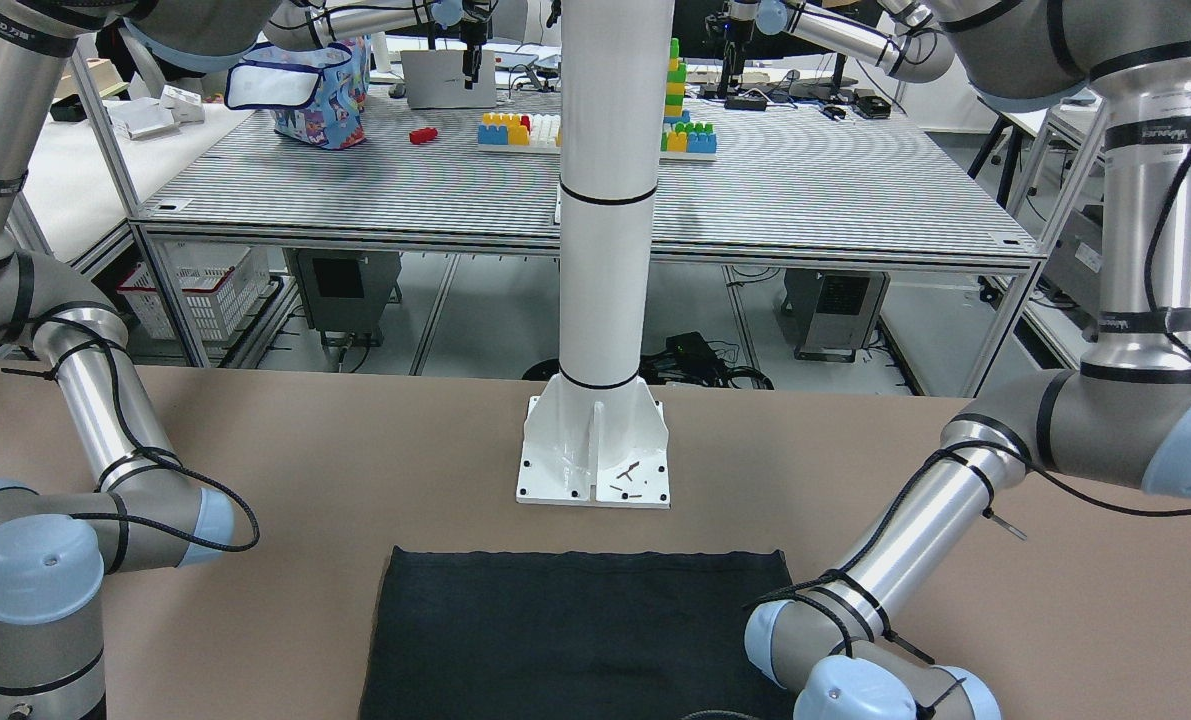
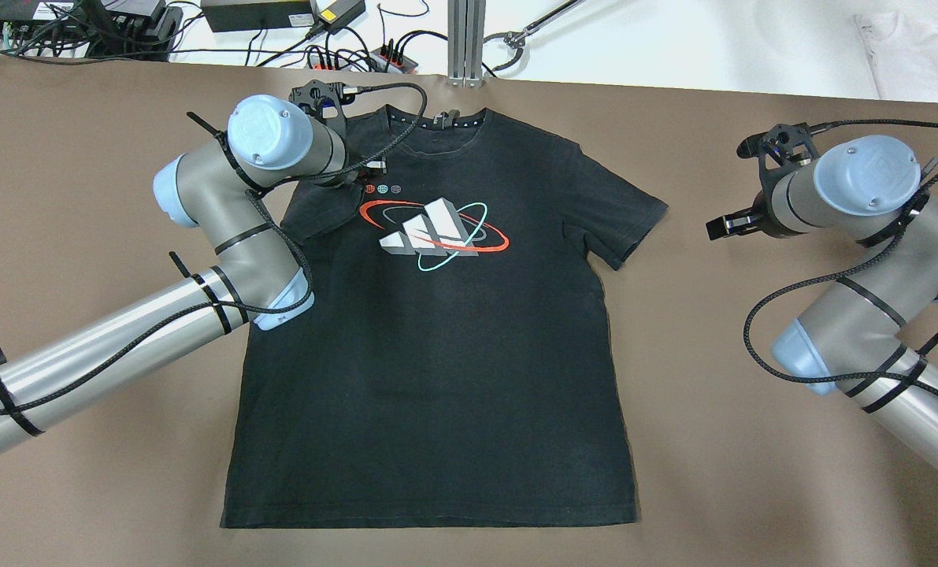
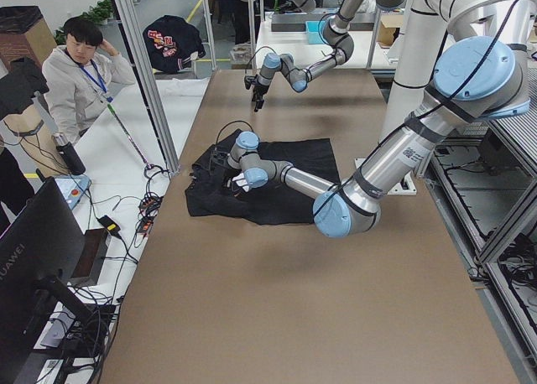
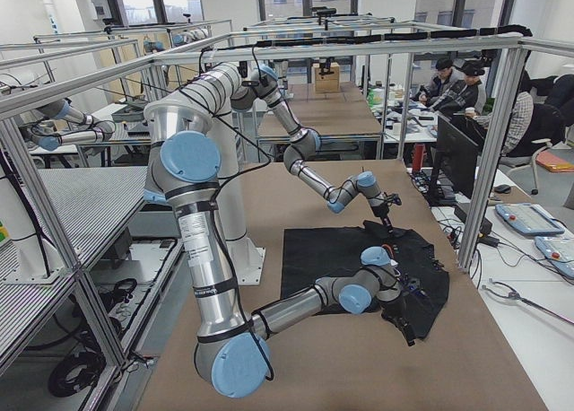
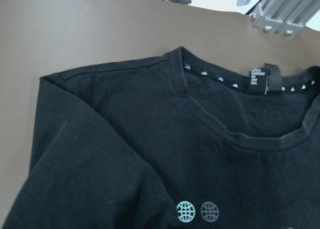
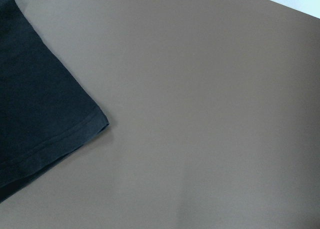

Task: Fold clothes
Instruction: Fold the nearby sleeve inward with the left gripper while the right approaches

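A black T-shirt (image 2: 437, 354) with a red, white and teal logo (image 2: 437, 232) lies flat, front up, on the brown table (image 2: 752, 472). Its sleeve on my left side is folded in over the chest (image 2: 323, 213). My left gripper (image 2: 372, 167) hangs just over that folded sleeve near the collar (image 5: 225, 134); its fingers are mostly hidden, so I cannot tell its state. My right gripper (image 2: 722, 227) hovers over bare table a little to the right of the other sleeve (image 6: 35, 119), touching nothing; I cannot tell whether it is open or shut.
A white pillar base (image 1: 595, 450) stands at the table's near edge behind the shirt hem (image 1: 575, 640). Cables and power strips (image 2: 342, 55) and an aluminium post (image 2: 469, 39) line the far edge. A white cloth (image 2: 910, 47) lies beyond it. An operator (image 3: 80, 74) sits nearby.
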Tool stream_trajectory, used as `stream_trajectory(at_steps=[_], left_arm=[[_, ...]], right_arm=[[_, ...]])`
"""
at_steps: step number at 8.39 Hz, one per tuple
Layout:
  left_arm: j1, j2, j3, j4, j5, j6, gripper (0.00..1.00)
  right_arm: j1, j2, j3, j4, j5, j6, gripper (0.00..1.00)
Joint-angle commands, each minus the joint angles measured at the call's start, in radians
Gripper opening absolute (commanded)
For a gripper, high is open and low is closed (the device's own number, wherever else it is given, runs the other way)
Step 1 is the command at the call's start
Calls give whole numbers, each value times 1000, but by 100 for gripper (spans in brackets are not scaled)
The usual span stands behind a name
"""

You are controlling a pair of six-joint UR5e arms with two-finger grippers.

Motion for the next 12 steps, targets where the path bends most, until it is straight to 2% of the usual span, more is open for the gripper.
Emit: stream_trajectory(at_steps=[1,2,3,4,5,7,9,10,12], left_arm=[[32,2,51,-7,60,2,0],[30,3,52,-7,60,7,0],[32,2,50,-7,60,7,75],[27,-7,27,-10,59,-17,100],[-8,-9,-23,0,15,-13,100],[-9,-3,-25,-4,-16,-13,100],[-9,3,-24,-7,-15,-10,100],[-9,5,-24,-7,-13,-10,100],[-9,8,-25,-7,7,-11,100]], right_arm=[[-3,1,-1,1,0,9,94],[-3,1,1,1,0,10,94],[-6,1,1,1,0,10,94],[-8,2,-1,1,0,10,94],[-8,7,-2,-1,-2,9,94],[-8,66,-53,15,0,80,94],[-9,159,-271,254,3,218,91],[-9,188,-344,313,5,239,90],[-20,246,-411,329,0,329,89]])
